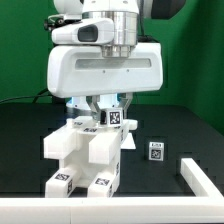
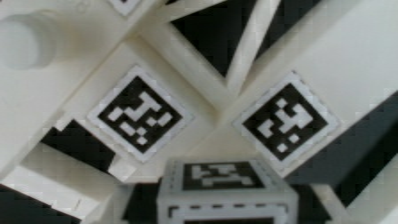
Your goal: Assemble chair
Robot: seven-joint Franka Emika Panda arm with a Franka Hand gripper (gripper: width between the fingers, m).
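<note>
Tags (image 2: pixel 139 112) (black-and-white squares) mark the chair (image 1: pixel 85 150) beneath the end effector (image 1: pixel 110 110); it grips a small tagged block.

Robotics lab, bench-type setup: big white robot arm (image 1: pixel 105 65) over a black tabletop (image 1: pixel 175 125); plain green backdrop (image 1: pixel 195 50) behind; white border rail (image 1: pixel 203 180) at the edge; b/w square tags (image 1: pixel 155 151) on white plastic blocks (image 1: pixel 85 150).

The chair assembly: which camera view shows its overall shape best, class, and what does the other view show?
The exterior view: the chair assembly shows nearly whole there, stacked white blocks beneath the gripper. The wrist view gives only a close, blurred patch: white surfaces and several tags, no overall shape.
</note>
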